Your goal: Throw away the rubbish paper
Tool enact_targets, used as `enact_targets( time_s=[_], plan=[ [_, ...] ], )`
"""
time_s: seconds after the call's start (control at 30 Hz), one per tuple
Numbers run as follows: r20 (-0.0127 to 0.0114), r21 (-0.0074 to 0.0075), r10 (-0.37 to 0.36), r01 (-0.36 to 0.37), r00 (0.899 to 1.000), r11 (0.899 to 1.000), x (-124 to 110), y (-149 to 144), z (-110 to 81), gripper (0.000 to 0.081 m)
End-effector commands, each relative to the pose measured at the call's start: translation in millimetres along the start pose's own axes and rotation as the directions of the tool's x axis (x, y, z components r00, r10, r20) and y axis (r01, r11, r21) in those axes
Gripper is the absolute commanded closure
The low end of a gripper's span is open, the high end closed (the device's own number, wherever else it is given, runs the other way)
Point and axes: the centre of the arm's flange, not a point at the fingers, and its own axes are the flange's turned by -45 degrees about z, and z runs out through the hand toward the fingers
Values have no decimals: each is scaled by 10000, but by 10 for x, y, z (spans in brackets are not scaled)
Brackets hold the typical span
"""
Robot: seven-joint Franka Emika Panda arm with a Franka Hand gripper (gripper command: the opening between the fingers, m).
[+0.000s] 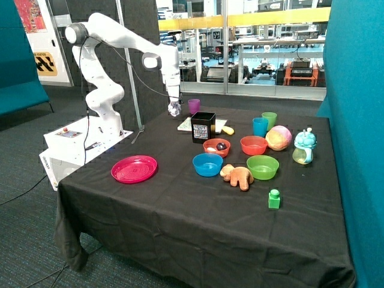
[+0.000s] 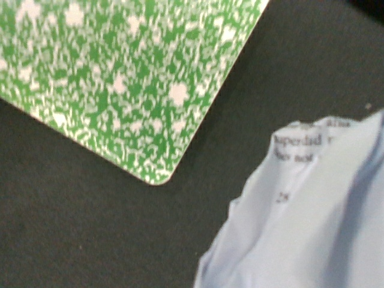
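Observation:
My gripper (image 1: 174, 107) hangs above the back left part of the black-clothed table (image 1: 180, 210), a little to the left of the black box (image 1: 203, 126). It is shut on one crumpled ball of rubbish paper (image 1: 174, 110), held clear of the cloth. In the wrist view the printed white paper (image 2: 300, 216) fills the corner close to the camera, and the fingers are hidden. Below it lie the black cloth and a flat green-and-white patterned card (image 2: 120, 78). A second paper ball is not in view.
The card's edge (image 1: 185, 124) pokes out beside the black box. A purple cup (image 1: 194, 106) stands behind. A pink plate (image 1: 134, 168) lies front left. Orange (image 1: 216, 147), blue (image 1: 207, 164), red (image 1: 254, 144) and green bowls (image 1: 263, 167), cups, a plush toy (image 1: 237, 176) and a green block (image 1: 274, 198) lie to the right.

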Motion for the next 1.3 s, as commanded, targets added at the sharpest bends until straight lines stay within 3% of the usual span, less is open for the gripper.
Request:
enact_targets(
  time_s=[0.0, 0.4, 0.63, 0.9, 1.1, 1.27],
  plan=[
    [24, 0, 256, -256, 9997, 9997, 266, 97, -343, 808],
    [24, -3, 1350, -1350, 9908, 9908, 572, 428, -563, 808],
    [24, -5, 2297, -2297, 9733, 9733, 786, 657, -635, 808],
    [23, -6, 2788, -2788, 9604, 9604, 1027, 932, -709, 808],
    [23, -7, 3061, -3061, 9520, 9520, 1117, 1087, -674, 808],
    [23, -7, 3226, -3226, 9465, 9465, 1112, 1151, -525, 808]
  ],
)
